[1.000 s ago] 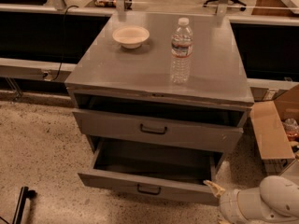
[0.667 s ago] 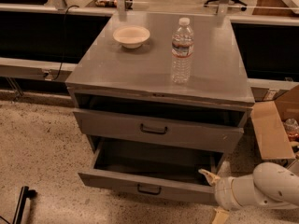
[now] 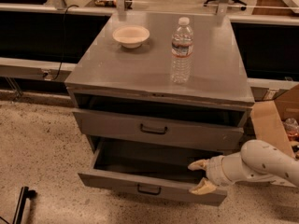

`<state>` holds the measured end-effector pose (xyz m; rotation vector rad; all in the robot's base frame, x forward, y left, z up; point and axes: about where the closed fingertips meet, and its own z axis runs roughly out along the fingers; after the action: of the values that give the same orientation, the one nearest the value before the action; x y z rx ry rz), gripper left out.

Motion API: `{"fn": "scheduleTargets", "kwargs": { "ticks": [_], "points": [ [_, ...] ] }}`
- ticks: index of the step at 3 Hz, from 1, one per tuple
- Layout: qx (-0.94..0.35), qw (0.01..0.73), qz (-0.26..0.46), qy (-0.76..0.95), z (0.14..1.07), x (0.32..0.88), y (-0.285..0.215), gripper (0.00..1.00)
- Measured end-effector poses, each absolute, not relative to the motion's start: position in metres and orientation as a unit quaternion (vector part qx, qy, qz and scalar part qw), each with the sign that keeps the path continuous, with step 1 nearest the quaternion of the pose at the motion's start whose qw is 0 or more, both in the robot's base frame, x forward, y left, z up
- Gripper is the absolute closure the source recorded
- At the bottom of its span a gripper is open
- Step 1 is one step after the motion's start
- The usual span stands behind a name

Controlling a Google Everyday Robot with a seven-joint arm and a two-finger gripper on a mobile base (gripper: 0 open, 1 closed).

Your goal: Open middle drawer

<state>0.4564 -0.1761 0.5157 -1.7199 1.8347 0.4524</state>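
Note:
The middle drawer (image 3: 117,180) is the grey drawer pulled well out near the floor, with a small black pull handle (image 3: 149,189) at the centre of its front. Its inside looks dark and empty. My gripper (image 3: 200,175) is at the drawer's right end, on a white arm reaching in from the right. It is open: the upper finger (image 3: 198,164) is over the drawer's inside, and the lower finger (image 3: 203,186) is at the top edge of the front. The taller drawer front (image 3: 112,125) above it carries a larger handle. The lowest drawer is hidden.
A clear water bottle (image 3: 181,50) and a cream bowl (image 3: 131,35) stand on the cabinet top (image 3: 140,69). An open cardboard box (image 3: 273,125) sits to the right of the cabinet. A black object (image 3: 21,204) lies on the speckled floor at the lower left.
My gripper has moved left and slightly up, from beyond the drawer's right front corner to its right end. The drawer stays pulled out.

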Motion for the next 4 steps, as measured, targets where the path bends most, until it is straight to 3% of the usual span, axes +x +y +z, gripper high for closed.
{"fn": "scheduleTargets", "kwargs": {
  "ticks": [2, 3, 4],
  "points": [
    [-0.604, 0.294, 0.166, 0.721, 0.478, 0.502, -0.185, 0.88],
    [-0.594, 0.298, 0.152, 0.731, 0.458, 0.515, -0.188, 1.00],
    [-0.589, 0.299, 0.136, 0.738, 0.429, 0.518, -0.191, 1.00]
  ]
}}
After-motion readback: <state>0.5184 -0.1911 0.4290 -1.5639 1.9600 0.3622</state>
